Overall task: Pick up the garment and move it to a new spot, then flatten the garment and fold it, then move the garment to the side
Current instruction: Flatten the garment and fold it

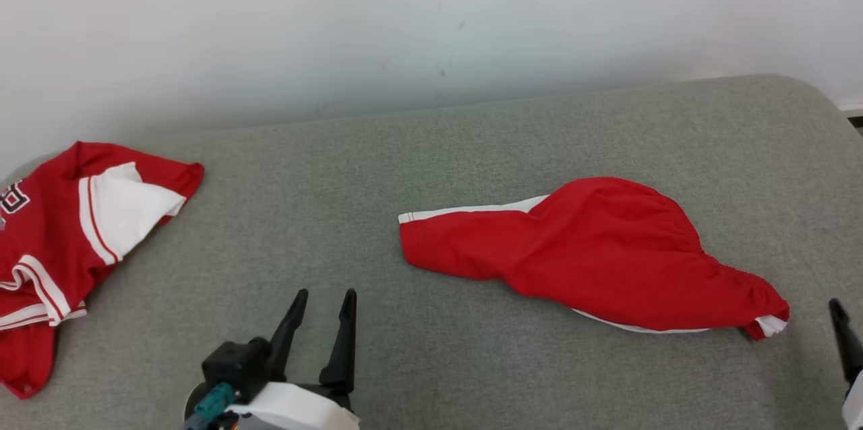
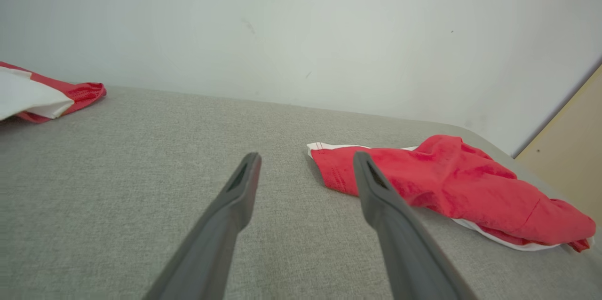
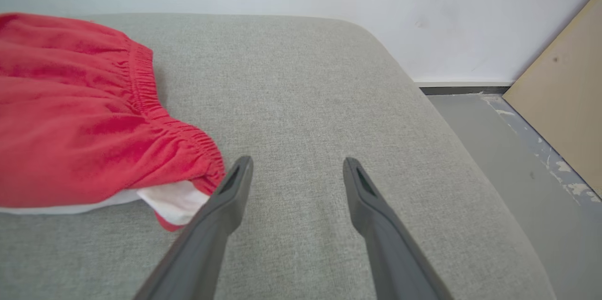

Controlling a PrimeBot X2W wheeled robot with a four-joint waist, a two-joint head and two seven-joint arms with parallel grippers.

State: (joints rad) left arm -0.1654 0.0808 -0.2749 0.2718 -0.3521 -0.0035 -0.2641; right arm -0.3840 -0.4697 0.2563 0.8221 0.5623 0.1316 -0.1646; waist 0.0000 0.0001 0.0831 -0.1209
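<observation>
The garment (image 1: 593, 251), red shorts with a white side stripe, lies rumpled and partly folded over on the grey cushion (image 1: 418, 167), right of centre. Its elastic waistband (image 3: 155, 116) and a white corner sit just left of my right gripper (image 3: 297, 162), which is open with bare cushion between its fingers. One right fingertip (image 1: 838, 312) pokes in at the lower right edge of the head view. My left gripper (image 1: 325, 293) hovers open over the cushion's front, left of the shorts' leg hem (image 2: 329, 168), with nothing in it.
A red and white jersey (image 1: 61, 241) lies crumpled at the cushion's far left. A white wall runs behind. The cushion's rounded right end (image 3: 423, 102) drops to a grey floor (image 3: 517, 159), with a tan board (image 3: 564, 83) leaning there.
</observation>
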